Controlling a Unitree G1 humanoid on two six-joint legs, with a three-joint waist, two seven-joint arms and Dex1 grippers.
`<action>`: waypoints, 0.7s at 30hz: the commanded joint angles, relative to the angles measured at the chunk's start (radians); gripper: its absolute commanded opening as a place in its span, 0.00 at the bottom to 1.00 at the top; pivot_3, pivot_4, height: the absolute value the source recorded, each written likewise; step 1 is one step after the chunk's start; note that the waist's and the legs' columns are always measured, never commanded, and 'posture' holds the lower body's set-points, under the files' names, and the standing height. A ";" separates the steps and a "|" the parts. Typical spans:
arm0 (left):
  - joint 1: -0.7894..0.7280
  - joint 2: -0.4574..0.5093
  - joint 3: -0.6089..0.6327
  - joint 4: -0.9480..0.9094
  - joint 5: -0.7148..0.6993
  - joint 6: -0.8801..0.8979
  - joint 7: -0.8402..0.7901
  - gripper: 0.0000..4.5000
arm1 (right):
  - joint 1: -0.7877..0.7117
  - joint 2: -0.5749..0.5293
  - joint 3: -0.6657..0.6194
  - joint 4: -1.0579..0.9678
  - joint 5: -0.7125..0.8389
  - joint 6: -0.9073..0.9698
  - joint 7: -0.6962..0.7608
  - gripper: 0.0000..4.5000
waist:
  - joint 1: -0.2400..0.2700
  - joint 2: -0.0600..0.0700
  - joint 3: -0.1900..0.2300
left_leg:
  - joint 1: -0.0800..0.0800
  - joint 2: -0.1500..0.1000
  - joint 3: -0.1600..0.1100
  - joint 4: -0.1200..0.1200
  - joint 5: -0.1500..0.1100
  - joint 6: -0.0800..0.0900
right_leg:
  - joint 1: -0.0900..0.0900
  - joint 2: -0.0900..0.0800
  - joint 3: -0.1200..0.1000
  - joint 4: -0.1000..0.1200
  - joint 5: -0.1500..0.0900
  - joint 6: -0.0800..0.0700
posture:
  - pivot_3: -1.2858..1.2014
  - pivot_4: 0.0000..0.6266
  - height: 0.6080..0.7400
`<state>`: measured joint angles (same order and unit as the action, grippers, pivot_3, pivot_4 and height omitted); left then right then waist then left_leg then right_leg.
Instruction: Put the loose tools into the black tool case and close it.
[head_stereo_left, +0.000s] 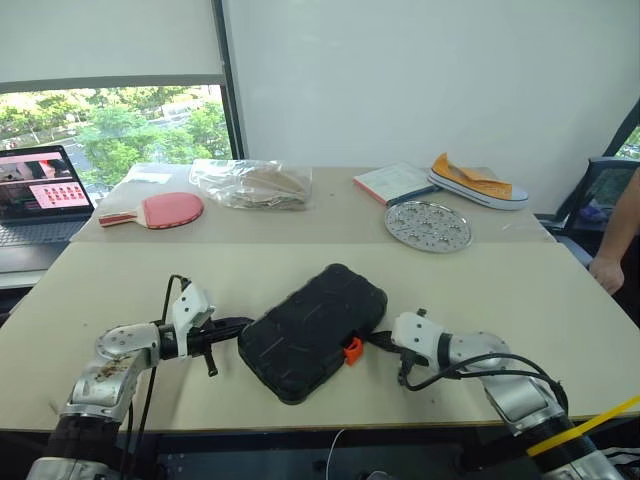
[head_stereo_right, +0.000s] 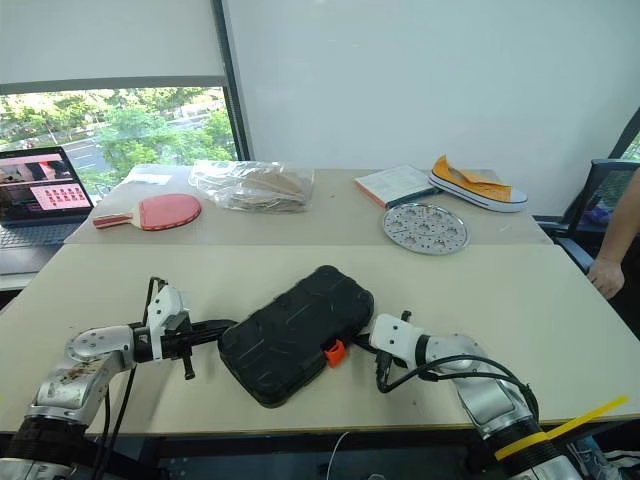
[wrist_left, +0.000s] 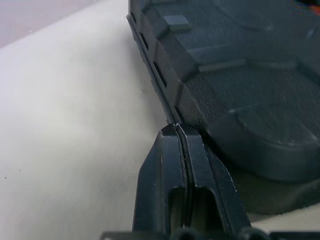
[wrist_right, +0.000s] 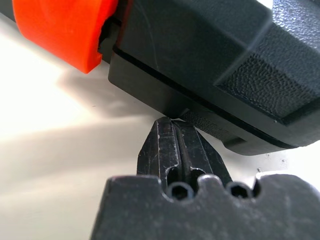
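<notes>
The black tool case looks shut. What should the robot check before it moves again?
1. Lid of the black tool case down on its base: ok.
2. Orange latch snapped shut: cannot tell.
3. Loose tools left on the table: ok, none seen.
4. Left gripper shut, tips at the case's edge: ok.
5. Right gripper shut, tips at the case's lower edge beside the latch: ok.
6. Case fully on the table: ok.

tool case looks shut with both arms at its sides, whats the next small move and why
Probably nudge the right gripper towards the orange latch and press it home. The black tool case lies closed on the table, no loose tools lie around it, and both grippers, left included, have shut jaws touching opposite edges of the case, so securing the latch seems to be what's left.
</notes>
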<state>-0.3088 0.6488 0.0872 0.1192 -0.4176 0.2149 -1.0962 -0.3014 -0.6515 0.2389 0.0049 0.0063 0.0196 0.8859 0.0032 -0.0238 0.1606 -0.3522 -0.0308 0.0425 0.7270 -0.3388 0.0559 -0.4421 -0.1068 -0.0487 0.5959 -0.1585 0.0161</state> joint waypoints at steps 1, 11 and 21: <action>-0.076 0.006 0.023 -0.077 -0.079 0.079 -0.013 0.01 | 0.085 -0.027 -0.034 -0.146 0.074 0.108 0.043 0.00 | 0.008 0.000 0.000 | 0.000 0.000 -0.001 0.000 0.000 0.000 | 0.000 0.000 -0.001 0.000 0.000 0.000 | 0.52 0.24 1.00; -0.216 -0.034 -0.190 -0.046 0.065 0.124 -0.015 0.01 | 0.211 0.076 0.012 -0.281 0.047 0.233 -0.077 0.00 | -0.006 0.000 0.000 | 0.000 -0.003 -0.003 -0.003 -0.001 0.001 | 0.002 0.001 -0.001 -0.002 -0.001 0.001 | 0.52 0.24 1.00; -0.213 -0.070 -0.274 -0.010 0.161 0.120 0.014 0.01 | 0.193 0.144 0.030 -0.279 0.027 0.237 -0.120 0.00 | -0.015 0.001 0.000 | 0.008 -0.001 -0.002 -0.002 0.000 0.000 | 0.007 0.003 0.003 0.000 -0.001 0.001 | 0.52 0.24 1.00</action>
<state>-0.5369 0.5886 -0.1519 0.0914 -0.2887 0.3305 -1.0887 -0.1069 -0.5163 0.2500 -0.2638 0.0310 0.2469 0.7629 -0.0115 -0.0233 0.1604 -0.3438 -0.0320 0.0401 0.7250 -0.3387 0.0556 -0.4354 -0.1039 -0.0460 0.5958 -0.1600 0.0170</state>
